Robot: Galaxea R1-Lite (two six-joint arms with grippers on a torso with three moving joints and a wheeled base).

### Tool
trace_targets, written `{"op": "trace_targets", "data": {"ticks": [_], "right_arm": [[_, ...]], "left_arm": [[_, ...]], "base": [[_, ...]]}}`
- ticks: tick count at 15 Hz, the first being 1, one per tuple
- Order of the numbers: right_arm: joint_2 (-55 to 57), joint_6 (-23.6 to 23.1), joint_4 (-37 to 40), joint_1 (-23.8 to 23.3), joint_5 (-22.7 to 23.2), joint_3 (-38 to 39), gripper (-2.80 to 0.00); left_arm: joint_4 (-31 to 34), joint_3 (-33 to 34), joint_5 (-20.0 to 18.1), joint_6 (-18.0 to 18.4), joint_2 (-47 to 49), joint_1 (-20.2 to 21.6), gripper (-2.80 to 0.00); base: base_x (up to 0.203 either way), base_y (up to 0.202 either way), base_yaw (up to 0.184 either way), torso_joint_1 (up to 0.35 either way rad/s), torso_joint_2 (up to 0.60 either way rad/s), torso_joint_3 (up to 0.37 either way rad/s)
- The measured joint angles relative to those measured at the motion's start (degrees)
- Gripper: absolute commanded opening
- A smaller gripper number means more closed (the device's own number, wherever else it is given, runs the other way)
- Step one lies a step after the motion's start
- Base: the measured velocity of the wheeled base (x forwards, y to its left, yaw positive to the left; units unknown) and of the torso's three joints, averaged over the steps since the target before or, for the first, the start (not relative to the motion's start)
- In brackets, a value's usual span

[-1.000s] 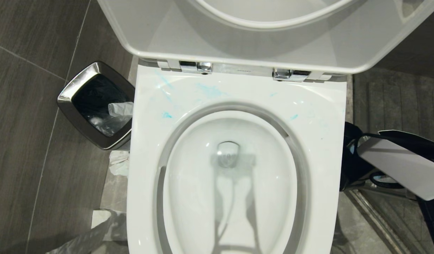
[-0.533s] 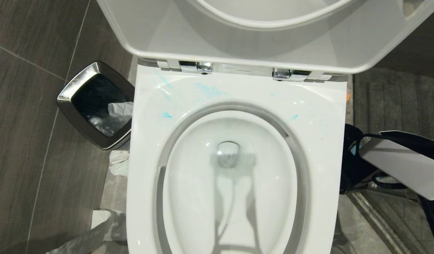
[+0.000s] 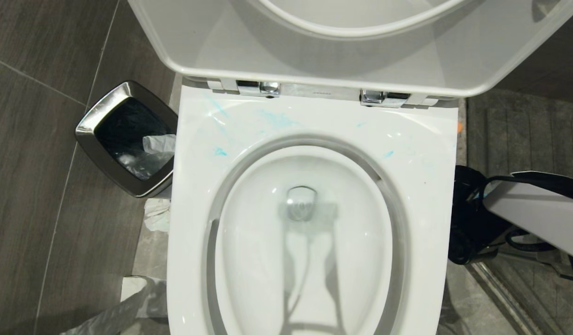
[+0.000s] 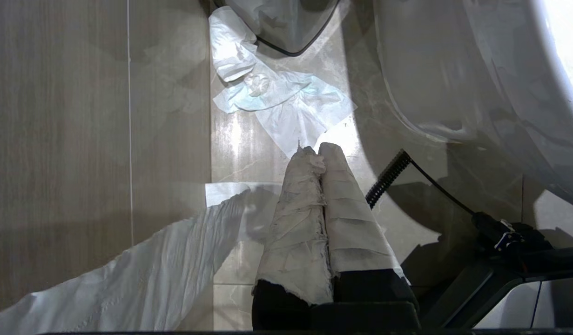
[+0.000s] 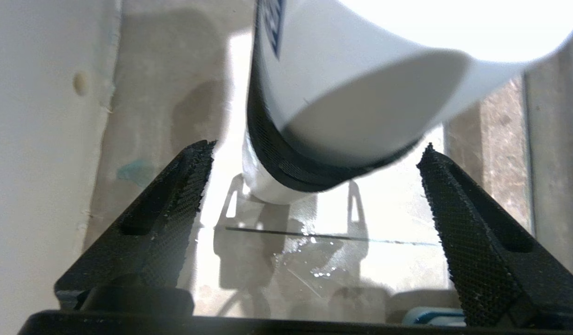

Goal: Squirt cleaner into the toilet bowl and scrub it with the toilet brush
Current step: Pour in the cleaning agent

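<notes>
Tiled floor [image 3: 44, 186]: right gripper [image 5: 314, 195] fingers spread beside toilet bowl [image 3: 421, 153].

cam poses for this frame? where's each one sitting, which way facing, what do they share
Head: high, looking down into the toilet bowl, lid raised; waste bin on robot's left; right arm low beside the bowl.
Left wrist: low, facing floor; paper-wrapped left gripper shut, pointing at crumpled tissue.
Right wrist: near floor; right gripper open around a white cylinder.
Shared: head and left wrist both show the tissue and bowl.
</notes>
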Motion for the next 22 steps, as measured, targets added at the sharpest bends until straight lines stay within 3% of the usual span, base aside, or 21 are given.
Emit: {"op": "trace_targets", "data": {"ticks": [7, 13, 22], "right_arm": [[4.8, -4.9, 0.0, -2.3, 6.4, -9.7, 0.0], [9.2, -10.3, -0.1, -3.6, 6.8, -17.9, 0.0], [13.1, -12.7, 0.0, -3.5, 9.2, -27.0, 0.0]], "left_arm": [[0.0, 0.0, 0.0, 0.0, 0.0, 0.0, -2.8], [0.0, 0.0, 0.0, 0.0, 0.0, 0.0, -2.8], [0.0, 0.0, 0.0, 0.0, 0.0, 0.0, -2.8]], "base": [[0.0, 0.0, 0.0, 0.0, 0.0, 0.0], [0.0, 0.0, 0.0, 0.0, 0.0, 0.0], [0.0, 0.0, 0.0, 0.0, 0.0, 0.0]]}}
